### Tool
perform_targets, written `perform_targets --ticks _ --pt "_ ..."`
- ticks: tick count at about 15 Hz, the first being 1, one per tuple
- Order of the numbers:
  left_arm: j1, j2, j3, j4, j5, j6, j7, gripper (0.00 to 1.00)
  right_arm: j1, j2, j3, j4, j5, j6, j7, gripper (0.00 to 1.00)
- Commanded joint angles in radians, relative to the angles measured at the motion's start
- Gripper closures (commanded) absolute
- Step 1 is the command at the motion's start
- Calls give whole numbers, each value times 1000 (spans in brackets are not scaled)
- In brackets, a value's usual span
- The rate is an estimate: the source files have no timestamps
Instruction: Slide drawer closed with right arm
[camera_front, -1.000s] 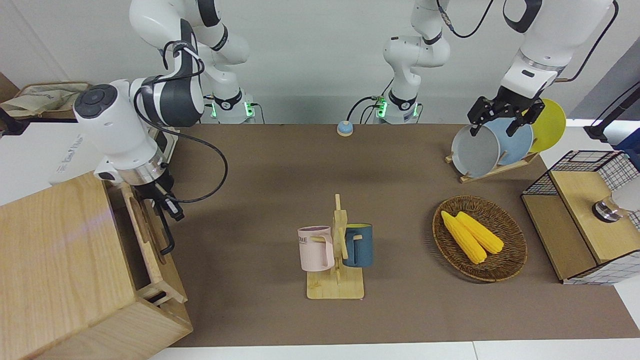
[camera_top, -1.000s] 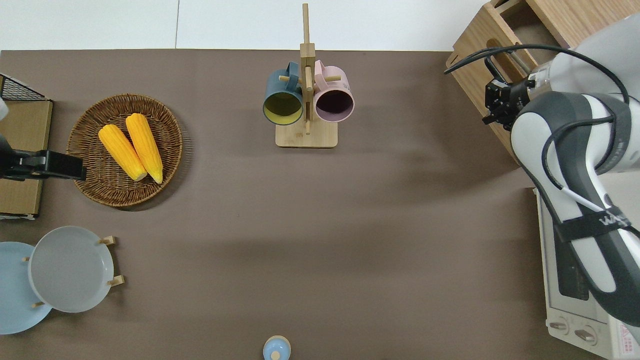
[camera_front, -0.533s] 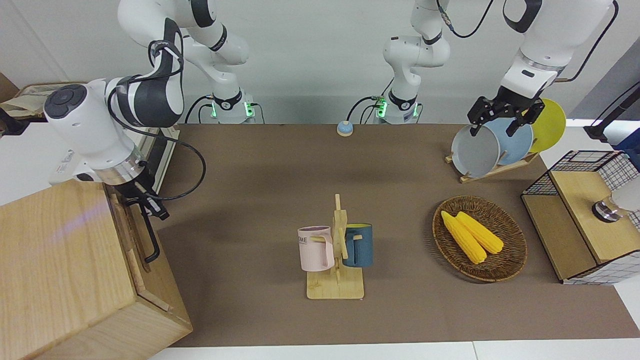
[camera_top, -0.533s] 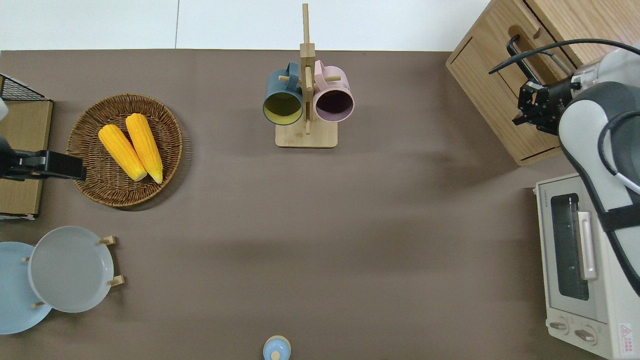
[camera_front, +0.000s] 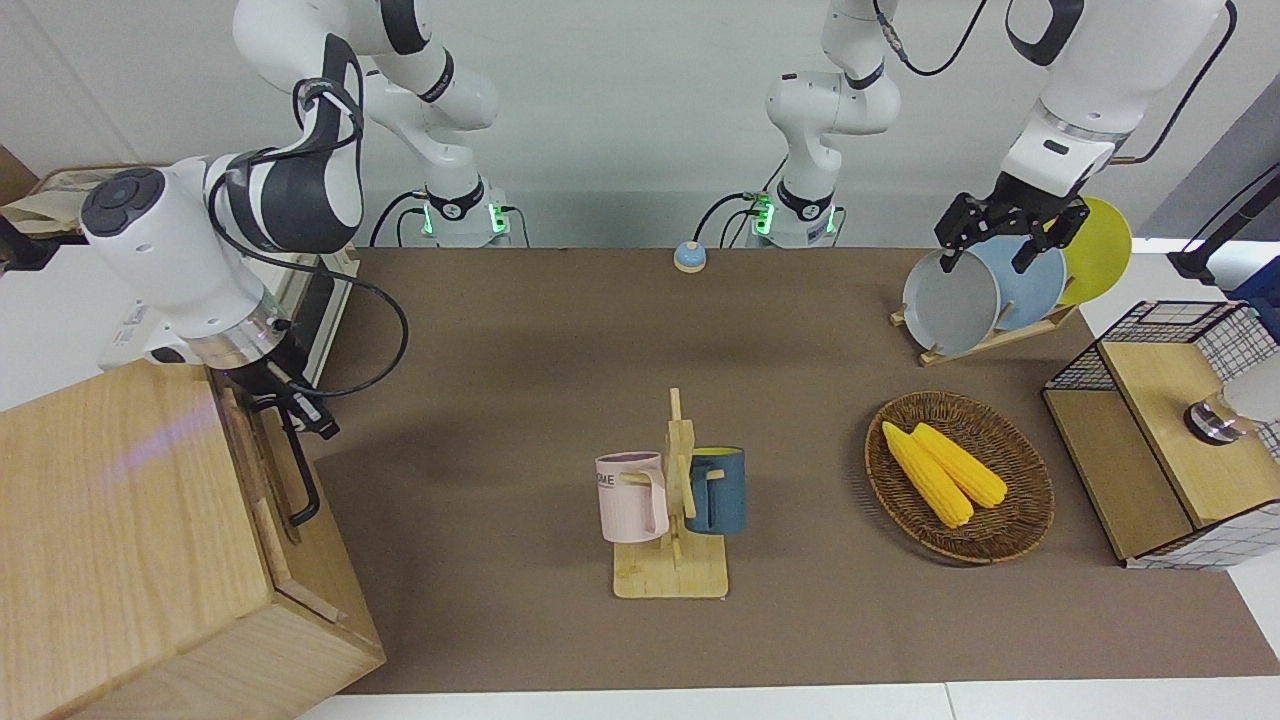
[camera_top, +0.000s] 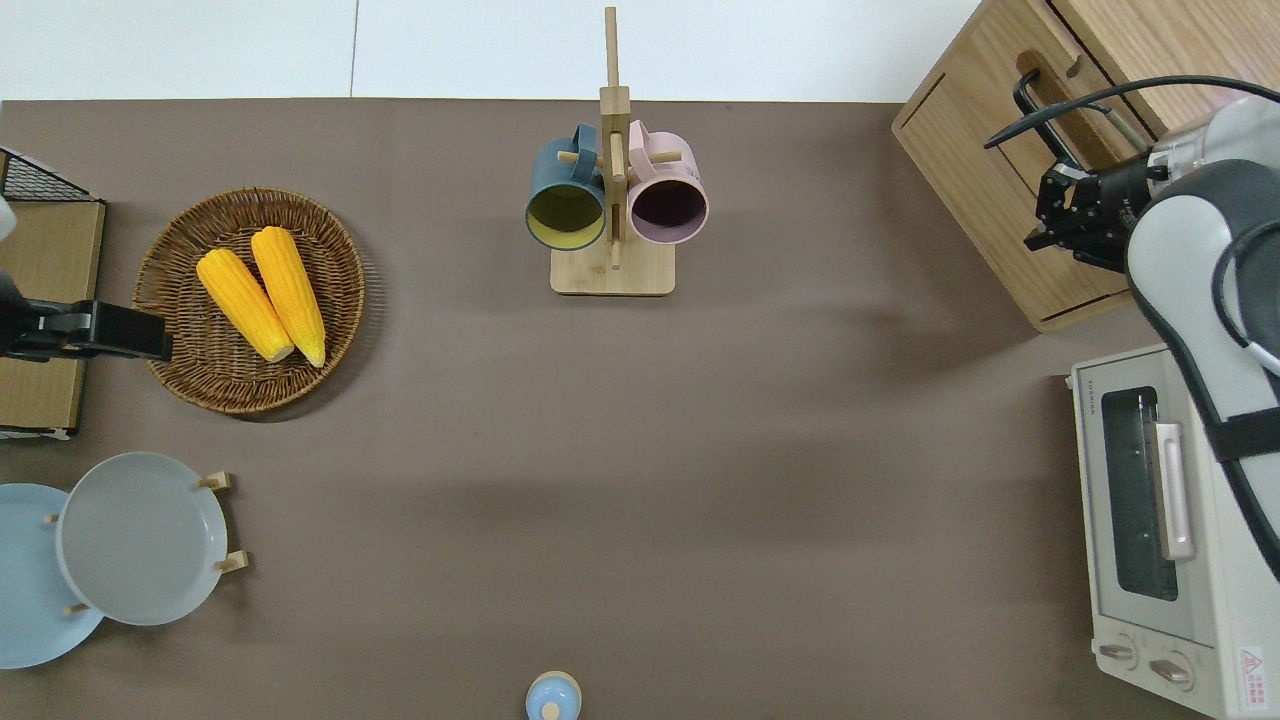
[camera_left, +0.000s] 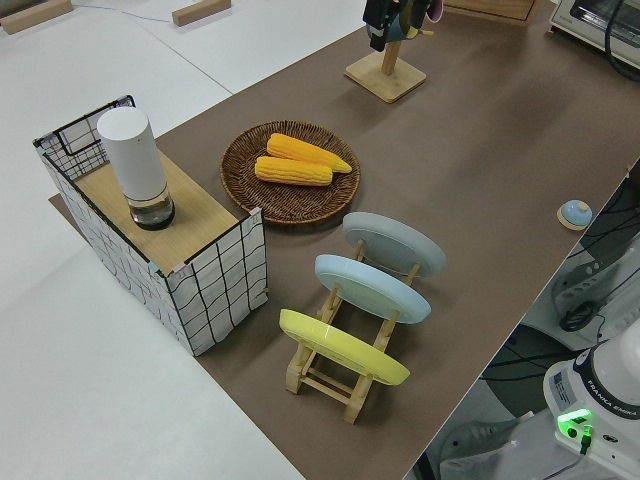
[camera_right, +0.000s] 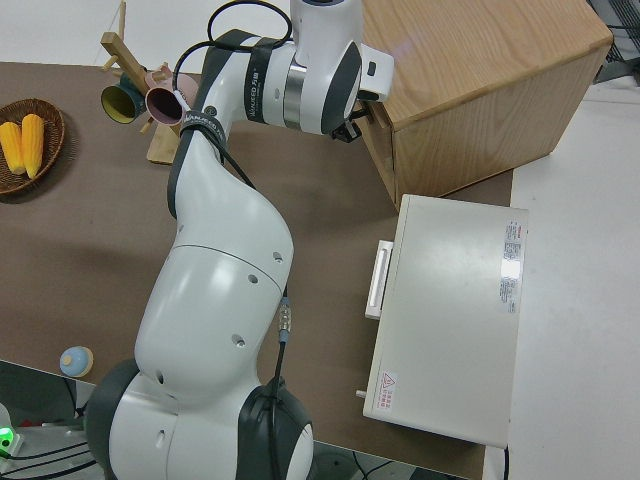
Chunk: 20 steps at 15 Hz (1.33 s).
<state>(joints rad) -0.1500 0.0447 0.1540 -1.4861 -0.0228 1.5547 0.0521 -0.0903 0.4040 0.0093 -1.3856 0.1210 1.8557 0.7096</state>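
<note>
The drawer is sitting pushed flush into the pale-wood cabinet at the right arm's end of the surface. The right claw is resting against the drawer front, just beside its black loop handle; its fingers are closed. The left arm is parked.

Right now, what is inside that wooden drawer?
Nothing can be seen: the drawer sits flush in its cabinet, only its front and black handle showing. Its inside is covered.
</note>
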Motion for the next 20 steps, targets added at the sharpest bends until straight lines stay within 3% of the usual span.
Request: perform_targets --ticks 1,13,20 --pt "-17 12 16 20 15 1 6 5 -34 13 3 31 9 7 -50 1000" --pt "-17 12 16 20 15 1 6 2 -20 13 3 31 3 4 -68 1000" --pt "-17 12 16 20 14 1 6 2 56 -11 5 19 -6 -56 -61 1000"
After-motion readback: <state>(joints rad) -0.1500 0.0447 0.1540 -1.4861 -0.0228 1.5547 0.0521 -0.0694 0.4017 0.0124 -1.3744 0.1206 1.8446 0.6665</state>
